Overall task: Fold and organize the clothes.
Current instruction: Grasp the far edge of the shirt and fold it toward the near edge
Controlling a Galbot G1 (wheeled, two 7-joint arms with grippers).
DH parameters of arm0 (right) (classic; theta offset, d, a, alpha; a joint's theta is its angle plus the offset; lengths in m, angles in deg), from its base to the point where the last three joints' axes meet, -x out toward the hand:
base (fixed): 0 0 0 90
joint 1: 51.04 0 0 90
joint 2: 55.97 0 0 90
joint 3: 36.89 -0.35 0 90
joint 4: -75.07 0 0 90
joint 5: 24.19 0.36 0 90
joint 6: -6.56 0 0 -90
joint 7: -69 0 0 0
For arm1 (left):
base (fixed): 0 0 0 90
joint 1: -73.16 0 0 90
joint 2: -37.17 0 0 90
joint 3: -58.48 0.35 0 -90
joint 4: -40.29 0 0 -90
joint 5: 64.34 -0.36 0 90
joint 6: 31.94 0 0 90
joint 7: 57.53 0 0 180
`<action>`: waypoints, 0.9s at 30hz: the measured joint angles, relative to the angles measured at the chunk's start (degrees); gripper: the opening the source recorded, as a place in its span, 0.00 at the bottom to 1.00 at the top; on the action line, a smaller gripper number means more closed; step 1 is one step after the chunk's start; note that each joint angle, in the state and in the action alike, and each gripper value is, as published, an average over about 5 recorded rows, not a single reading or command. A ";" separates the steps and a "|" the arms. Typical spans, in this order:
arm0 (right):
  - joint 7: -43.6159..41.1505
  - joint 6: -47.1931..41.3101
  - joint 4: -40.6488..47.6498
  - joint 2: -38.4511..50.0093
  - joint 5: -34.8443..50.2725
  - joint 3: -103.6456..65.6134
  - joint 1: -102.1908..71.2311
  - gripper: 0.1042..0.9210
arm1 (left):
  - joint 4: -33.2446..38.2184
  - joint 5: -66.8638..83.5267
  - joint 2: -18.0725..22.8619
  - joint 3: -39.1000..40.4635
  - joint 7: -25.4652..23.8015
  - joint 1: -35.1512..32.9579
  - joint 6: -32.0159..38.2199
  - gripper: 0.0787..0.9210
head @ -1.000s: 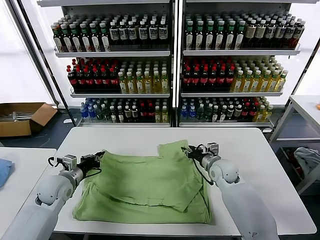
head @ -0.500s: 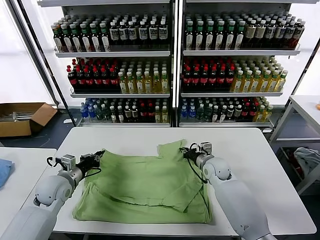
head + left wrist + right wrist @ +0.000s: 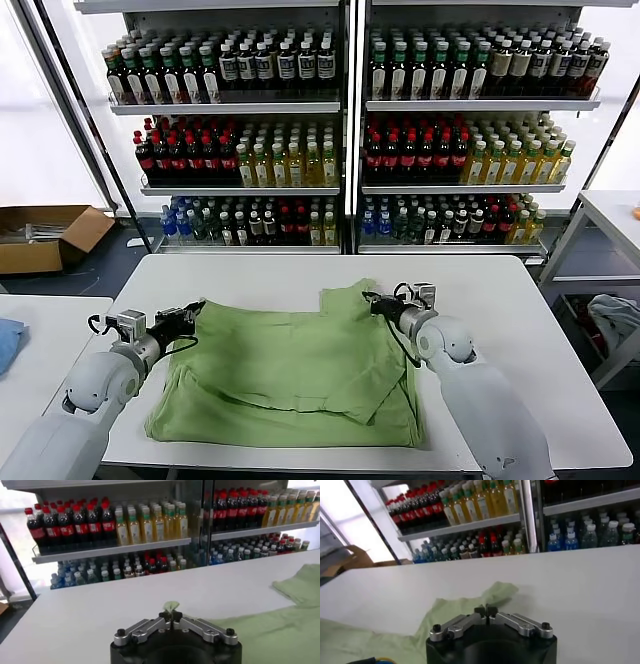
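- The olive-green polo shirt [image 3: 290, 375] lies spread across the lower middle of the head view, partly folded, one flap laid diagonally over its right half.
- Left gripper [image 3: 194, 311] sits at the shirt's upper-left edge; its wrist view shows the fingers pinched together on a tuft of green cloth [image 3: 171, 606].
- Right gripper [image 3: 372, 303] is at the upper-right corner, fingers closed; I judge it has fabric, though its wrist view shows cloth only around the tips.
- To fold cleanly, I'd say both corners should travel together, level and taut, so the edge lands straight without dragging the layers beneath.
- The white table [image 3: 520, 330] carries the shirt.
- Drink shelves [image 3: 340, 130] fill the top; a cardboard box [image 3: 45, 235] sits far left.
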 measured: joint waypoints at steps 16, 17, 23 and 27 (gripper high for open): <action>-0.36 0.91 -16.01 3.34 5.32 -6.97 -10.94 0.00 | 8.63 1.05 -2.20 -6.60 0.91 -7.61 -0.27 0.01; -0.47 1.06 -17.36 3.60 5.35 -7.57 -12.28 0.00 | 9.36 1.04 -2.28 -7.19 1.05 -8.47 -0.37 0.01; -1.38 2.05 -25.48 4.75 4.69 -11.21 -21.02 0.00 | 13.38 0.89 -2.45 -10.84 1.59 -14.21 -0.89 0.01; -1.70 2.83 -30.45 4.95 3.54 -13.54 -27.45 0.00 | 15.80 0.42 -2.27 -13.25 1.57 -18.71 -0.93 0.01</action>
